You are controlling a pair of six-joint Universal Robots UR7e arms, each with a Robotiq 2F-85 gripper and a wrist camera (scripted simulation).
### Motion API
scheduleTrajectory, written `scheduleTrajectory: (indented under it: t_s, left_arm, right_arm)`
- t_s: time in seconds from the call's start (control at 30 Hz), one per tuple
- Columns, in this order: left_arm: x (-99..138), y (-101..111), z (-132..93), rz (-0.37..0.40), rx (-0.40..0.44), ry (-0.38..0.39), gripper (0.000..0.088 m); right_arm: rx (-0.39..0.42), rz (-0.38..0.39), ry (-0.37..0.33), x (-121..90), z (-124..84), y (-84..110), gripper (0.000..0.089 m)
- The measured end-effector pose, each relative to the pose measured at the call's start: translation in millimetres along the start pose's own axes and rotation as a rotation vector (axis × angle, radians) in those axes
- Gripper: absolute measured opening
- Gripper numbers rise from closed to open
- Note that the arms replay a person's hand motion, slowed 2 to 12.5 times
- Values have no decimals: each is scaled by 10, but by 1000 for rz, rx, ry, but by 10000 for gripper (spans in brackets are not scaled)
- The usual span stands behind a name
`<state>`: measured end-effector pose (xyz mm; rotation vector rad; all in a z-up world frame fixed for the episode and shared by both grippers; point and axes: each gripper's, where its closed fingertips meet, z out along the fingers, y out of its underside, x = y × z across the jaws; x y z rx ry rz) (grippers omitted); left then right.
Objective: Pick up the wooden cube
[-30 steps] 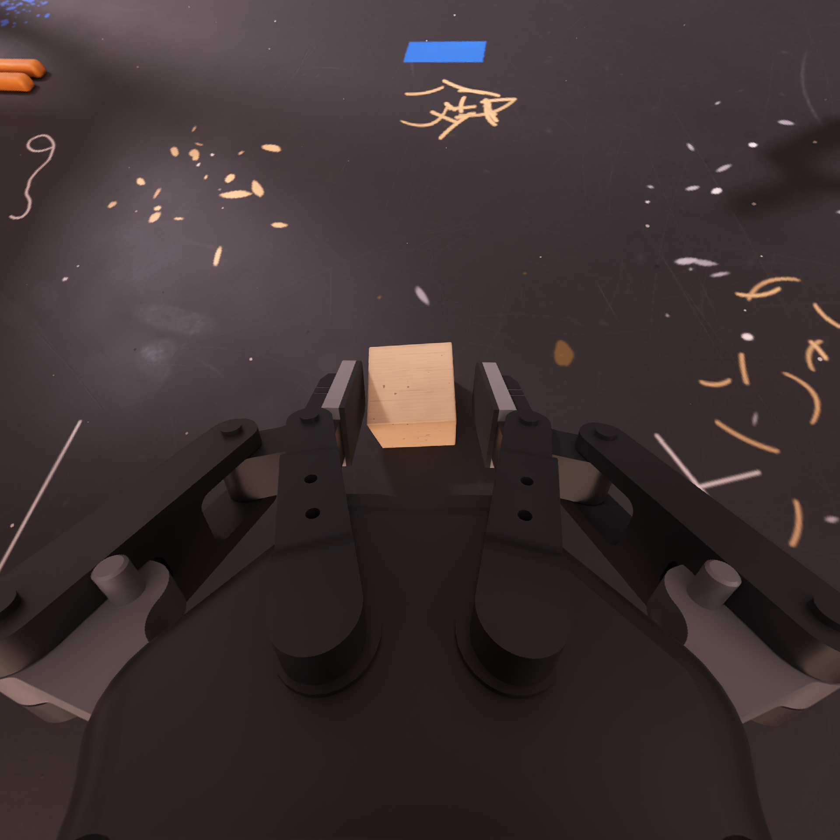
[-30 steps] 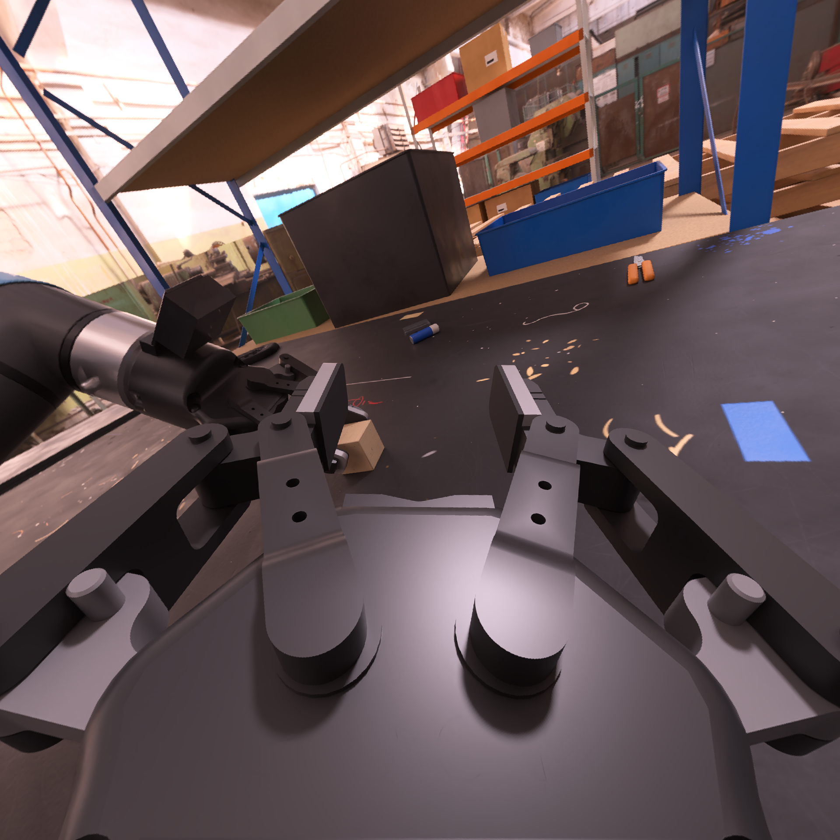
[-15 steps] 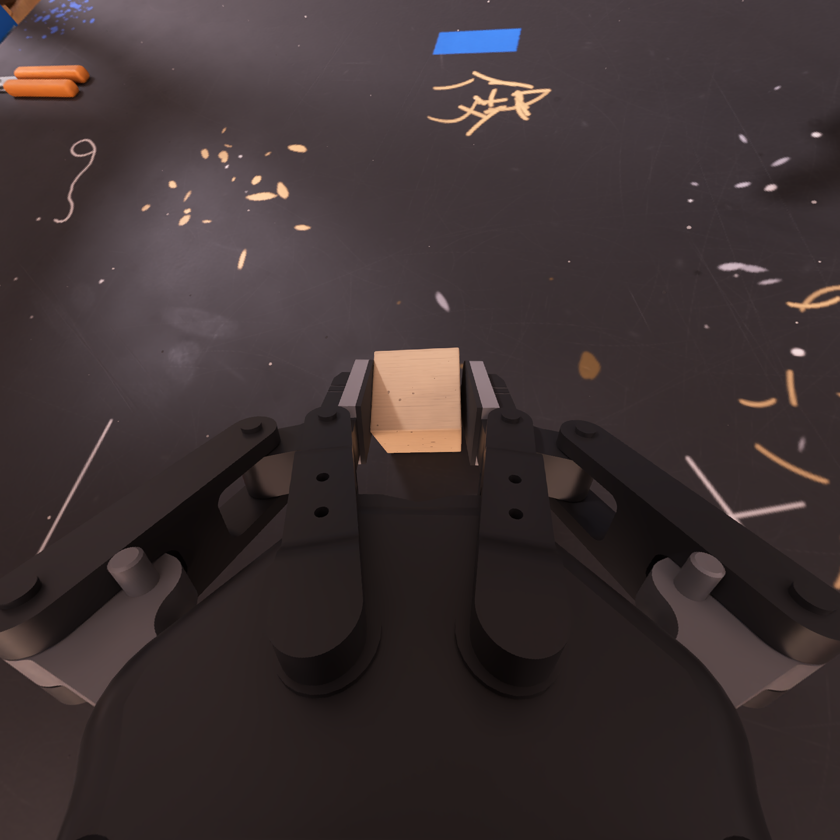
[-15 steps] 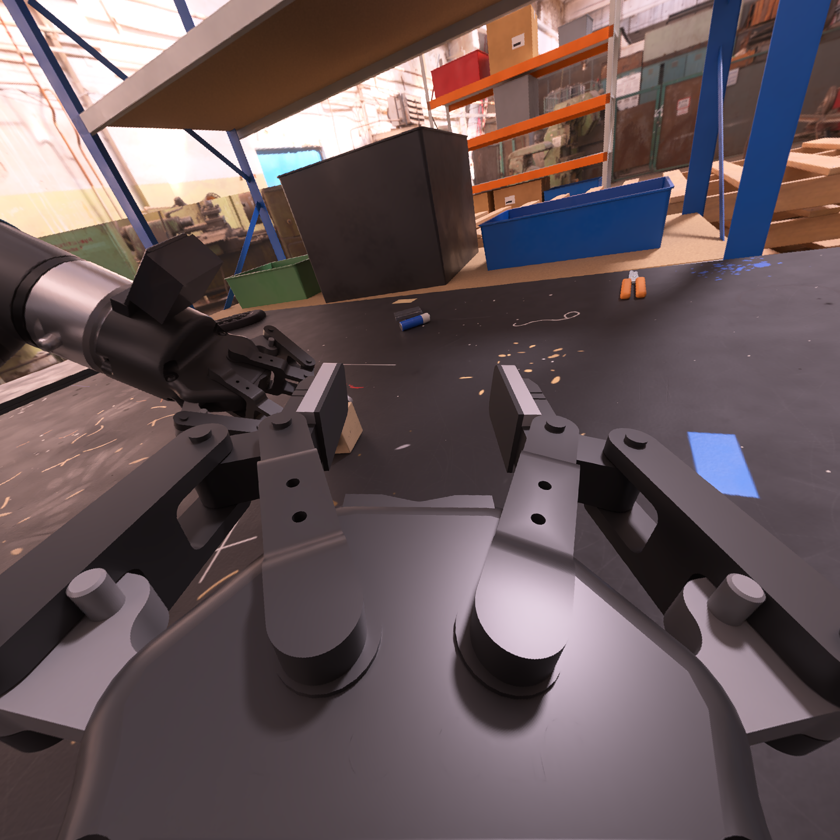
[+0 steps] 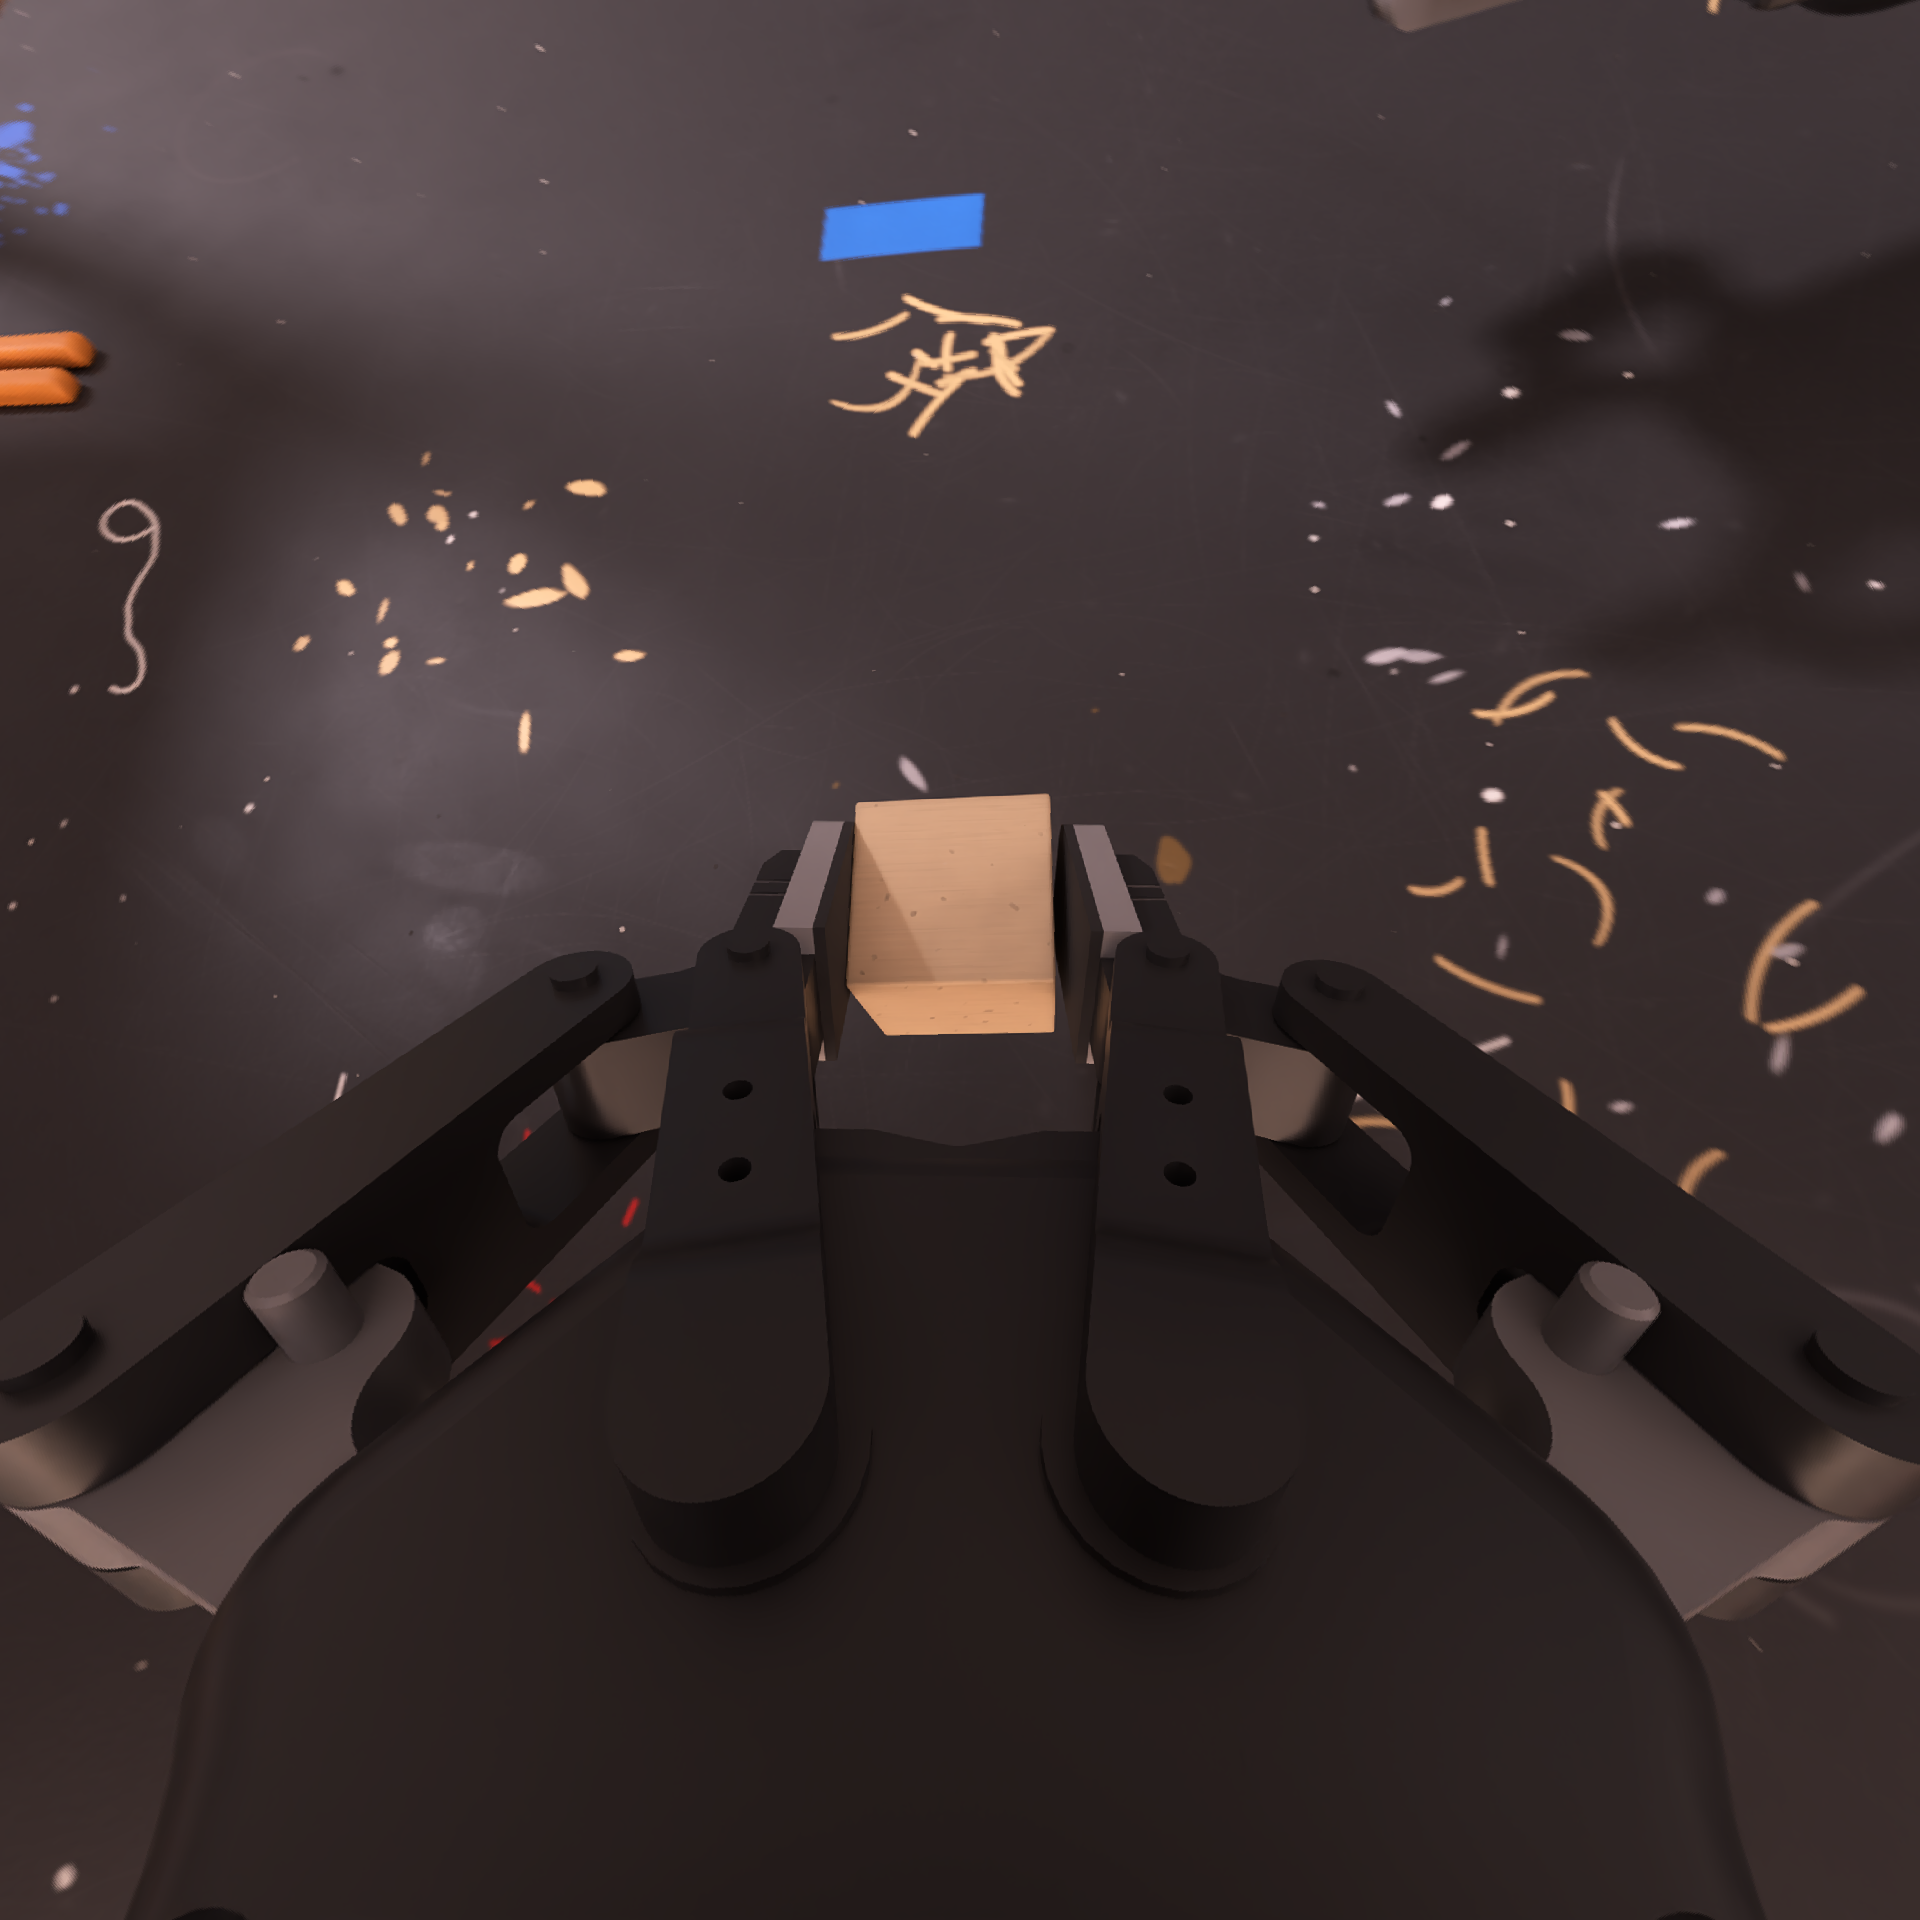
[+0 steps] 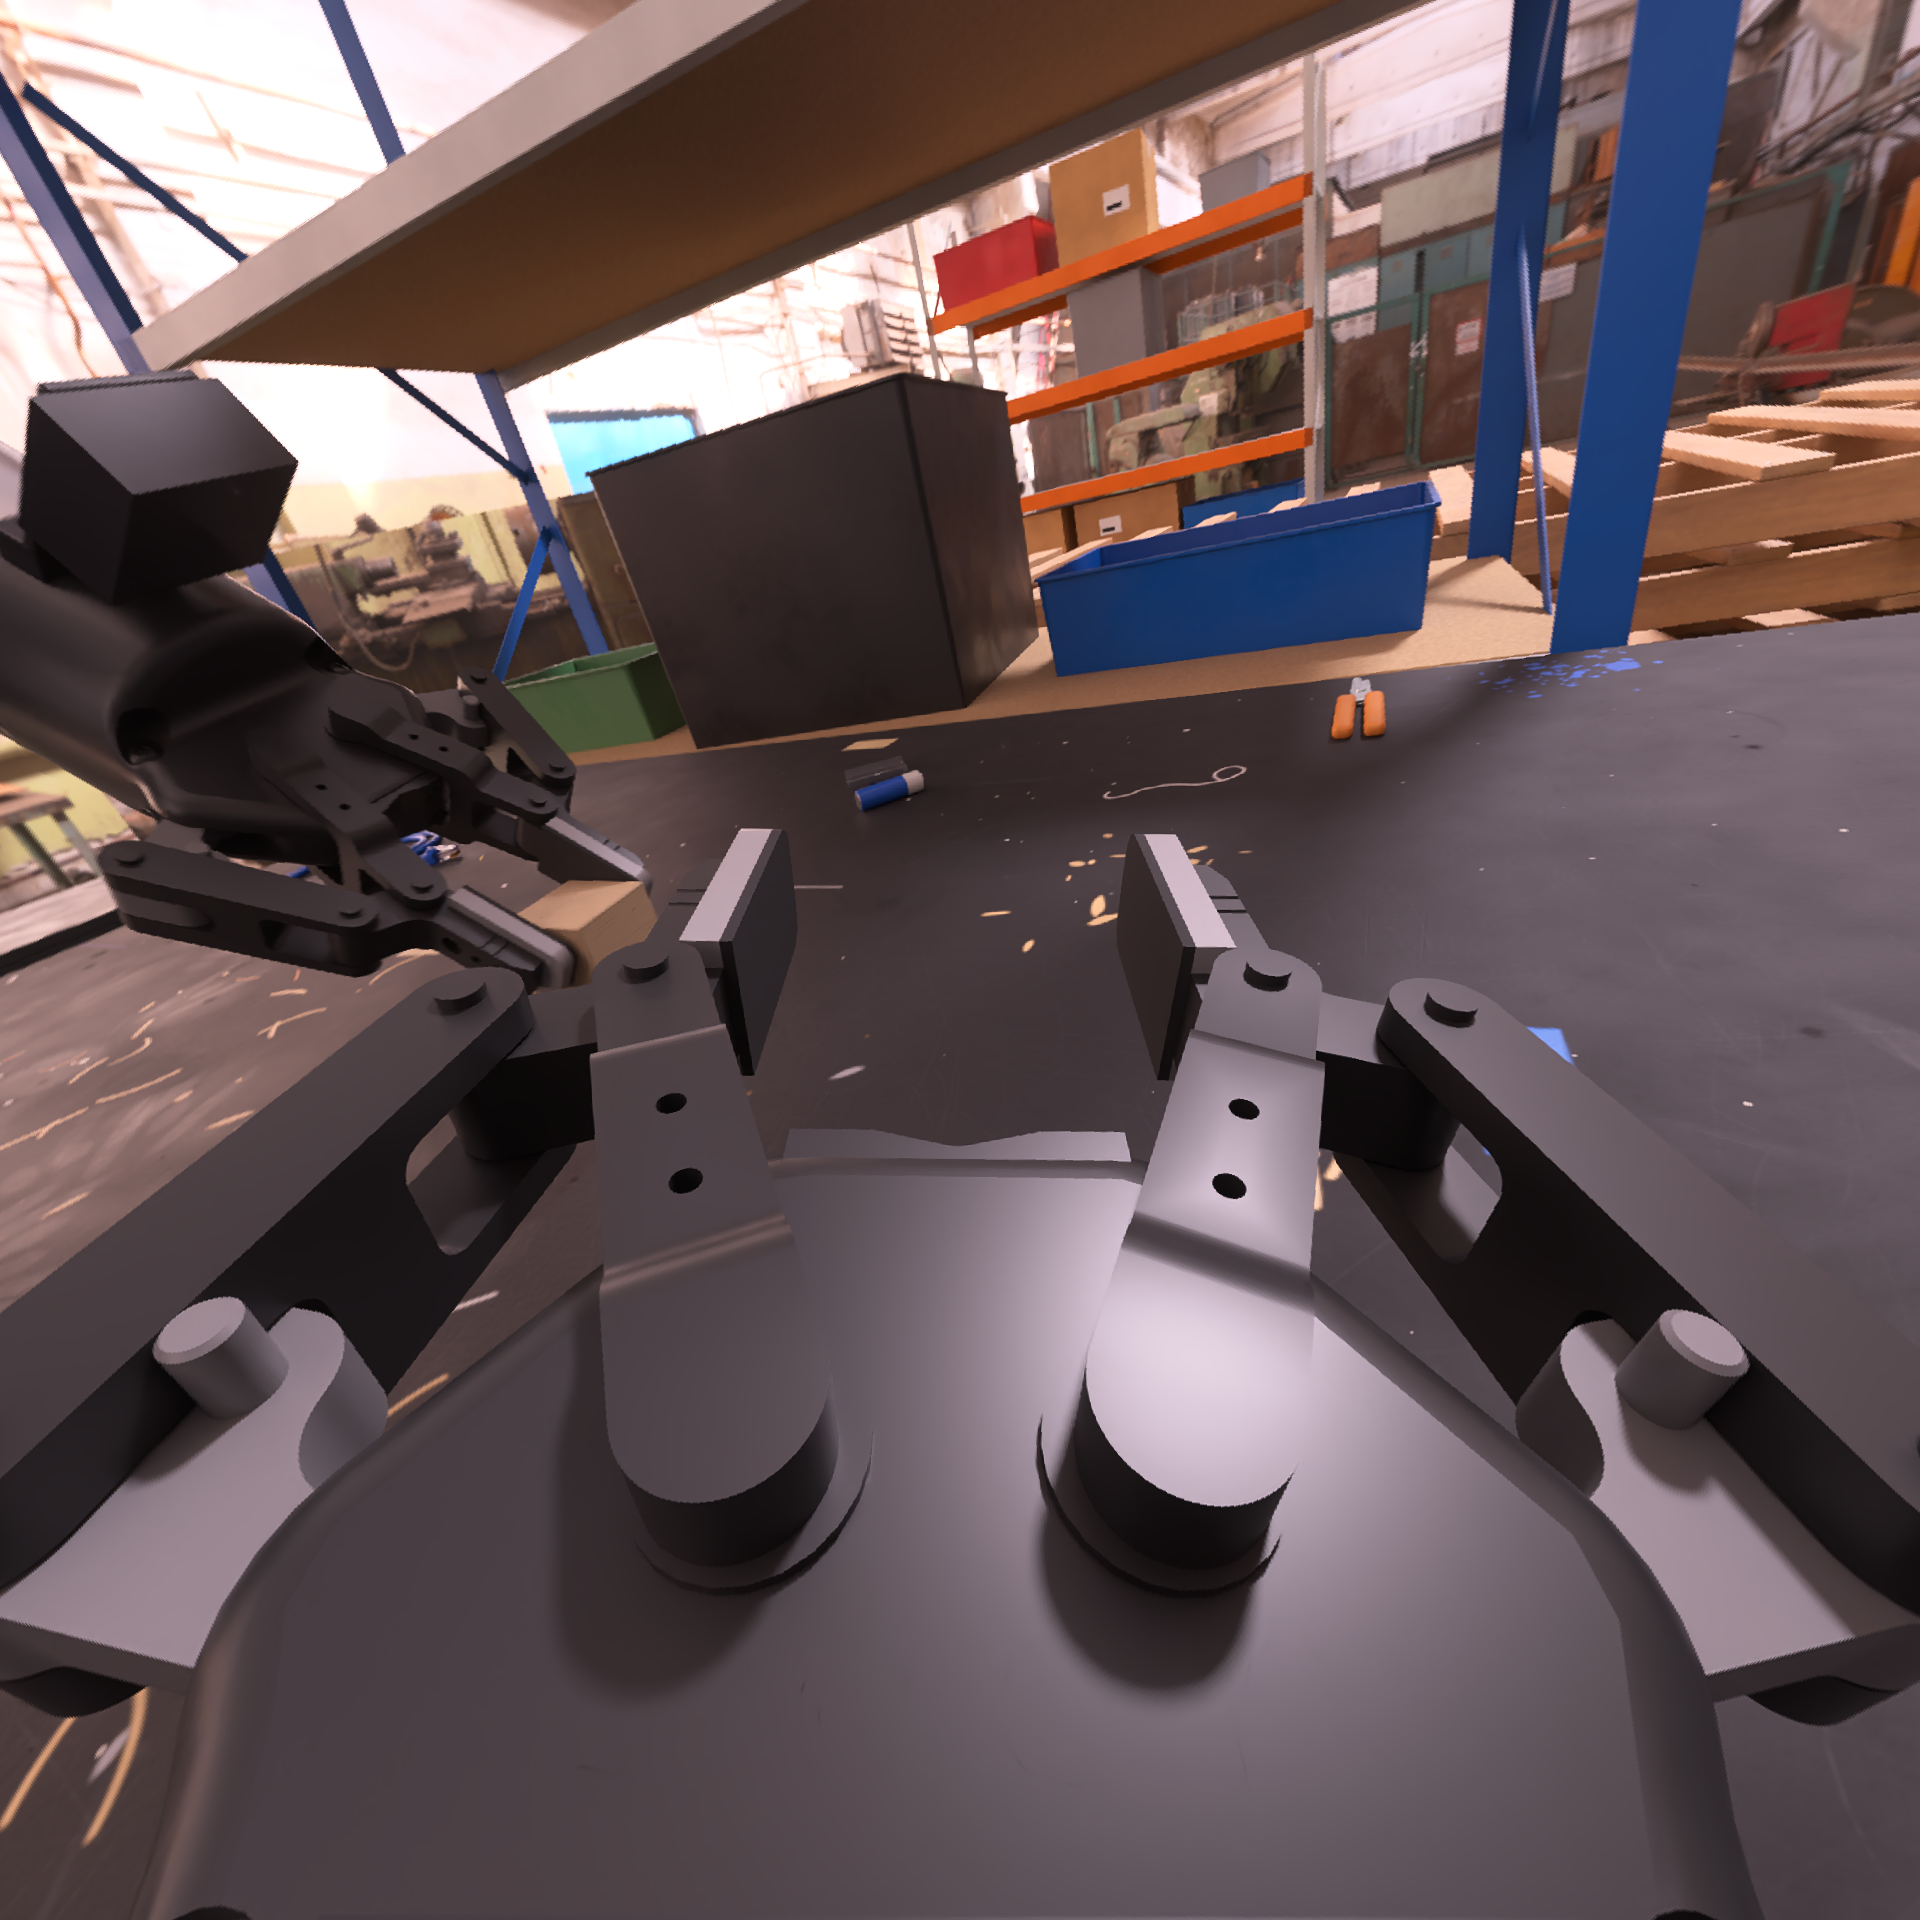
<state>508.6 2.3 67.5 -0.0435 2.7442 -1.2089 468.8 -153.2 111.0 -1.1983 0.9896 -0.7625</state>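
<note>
Left wrist view shows the dark tabletop (image 5: 1143,520) below the left tool (image 5: 953,914), clamped on the wooden cube (image 5: 951,914) and seemingly lifting; next, raise steadily, while the right tool (image 6: 951,935) gapes empty.

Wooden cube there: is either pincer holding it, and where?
Yes. The left pincer clamps the wooden cube by two opposite side faces. The right pincer is open and holds nothing.
</note>
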Motion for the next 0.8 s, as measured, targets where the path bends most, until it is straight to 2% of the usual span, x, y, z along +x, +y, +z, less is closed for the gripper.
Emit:
scheduleTrajectory:
  t_s: [0.2,0.43,0.67,0.8]
  left_arm:
    - [62,-127,-102,57,-167,68,340]
    - [55,-189,-110,86,-386,97,340]
    - [69,-216,-62,52,-544,135,340]
    - [106,-231,-24,14,-596,176,340]
  right_arm:
    - [51,36,-1,16,0,-96,555]
    - [92,27,-29,-68,-23,-153,553]
    - [101,-3,-24,-113,-62,-147,550]
    - [106,-15,-27,-133,-89,-150,550]
